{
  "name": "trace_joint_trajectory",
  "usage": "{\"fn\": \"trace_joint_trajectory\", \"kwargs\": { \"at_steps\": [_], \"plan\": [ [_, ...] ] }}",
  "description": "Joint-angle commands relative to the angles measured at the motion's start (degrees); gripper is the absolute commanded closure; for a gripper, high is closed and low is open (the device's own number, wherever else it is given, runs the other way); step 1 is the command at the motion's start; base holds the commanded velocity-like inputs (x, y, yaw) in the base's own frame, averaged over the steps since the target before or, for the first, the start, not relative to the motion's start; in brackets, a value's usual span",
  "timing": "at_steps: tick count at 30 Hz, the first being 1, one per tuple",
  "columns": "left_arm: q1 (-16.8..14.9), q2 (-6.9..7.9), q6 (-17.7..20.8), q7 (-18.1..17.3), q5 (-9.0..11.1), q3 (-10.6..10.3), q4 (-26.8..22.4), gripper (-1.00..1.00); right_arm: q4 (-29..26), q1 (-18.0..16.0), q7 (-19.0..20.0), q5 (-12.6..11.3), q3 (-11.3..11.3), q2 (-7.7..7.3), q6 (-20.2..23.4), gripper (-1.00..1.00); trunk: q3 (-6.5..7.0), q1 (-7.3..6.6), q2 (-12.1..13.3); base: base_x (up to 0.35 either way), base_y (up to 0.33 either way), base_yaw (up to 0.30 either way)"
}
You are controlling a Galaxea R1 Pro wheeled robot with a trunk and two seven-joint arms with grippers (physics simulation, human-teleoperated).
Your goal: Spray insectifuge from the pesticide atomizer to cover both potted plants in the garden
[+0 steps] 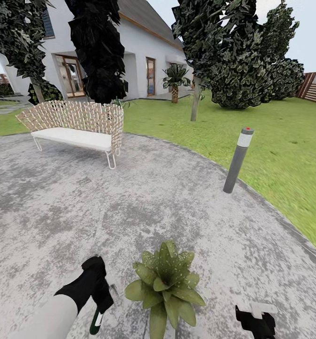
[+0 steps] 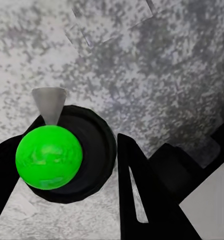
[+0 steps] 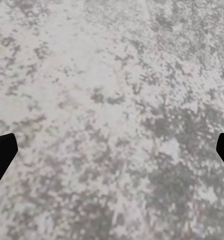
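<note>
The left gripper [image 1: 100, 301] clamps the pesticide atomizer [image 1: 96, 323]; its white label band shows no readable writing. The right gripper [image 3: 112, 150] is spread wide, holding nothing.

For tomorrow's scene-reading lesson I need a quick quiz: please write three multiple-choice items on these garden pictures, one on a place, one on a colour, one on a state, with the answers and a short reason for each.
1. Where does the potted plant stand?
A. on the stone patio
B. on the lawn
C. on the wicker bench

2. What colour is the round top of the pesticide atomizer in the left wrist view?
A. red
B. bright green
C. white

3. What state is the left gripper in?
A. open over bare stone
B. shut on the atomizer
C. resting on the bench

Answers:
1 A, grey speckled patio surrounds the plant, with the lawn beyond the edge.
2 B, a bright green ball sits above the dark bottle body.
3 B, the black fingers flank the bottle closely, and the head view shows it hanging from that gripper.
</note>
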Motion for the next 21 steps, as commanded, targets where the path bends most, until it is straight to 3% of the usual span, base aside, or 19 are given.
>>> {"fn": "trace_joint_trajectory", "kwargs": {
  "at_steps": [1,3,8,10,12,13,18,21],
  "plan": [
    [0.6,-0.11,0.4,1.3,0.6,-0.1,-0.1,1.00,0.1,0.0,-0.3,0.6,-0.3,-0.01,-0.2,-1.00,-0.05,-0.01,0.0,0.000,0.000,0.000],
    [1.2,-0.51,0.4,3.6,1.4,-0.1,-0.3,1.00,0.1,0.0,-0.3,0.6,-0.3,-0.01,-0.2,-1.00,-0.05,-0.01,0.0,0.000,0.000,0.000],
    [2.0,-0.12,0.8,4.0,1.7,0.2,-0.2,1.00,0.1,-0.1,-0.3,0.6,-0.3,-0.01,-0.2,-1.00,-0.05,-0.01,0.0,0.000,0.000,0.000],
    [3.7,0.00,0.7,4.1,1.7,2.8,-0.4,1.00,0.2,-0.1,-0.3,0.6,-0.3,-0.01,-0.2,-1.00,-0.05,-0.01,0.0,0.000,0.000,0.000],
    [4.4,-0.06,0.5,4.5,1.6,7.3,-1.7,1.00,0.2,0.0,-0.2,0.6,-0.3,0.00,-0.2,-1.00,-0.05,-0.01,0.0,0.000,0.000,0.000],
    [4.5,-0.18,0.4,4.5,1.6,8.3,-2.5,1.00,0.2,-0.1,-0.2,0.6,-0.2,0.00,-0.2,-1.00,-0.05,-0.01,0.0,0.000,0.000,0.000],
    [5.0,-0.06,0.5,4.5,1.5,9.6,-5.0,1.00,0.1,-0.1,-0.2,0.6,-0.3,-0.01,-0.2,-1.00,-0.05,-0.01,0.0,0.000,0.000,0.000],
    [7.1,0.18,0.5,4.6,1.5,9.8,-5.2,1.00,0.2,0.0,-0.2,0.6,-0.3,-0.01,-0.2,-1.00,-0.05,-0.01,0.0,0.000,0.000,0.000]
  ]
}}
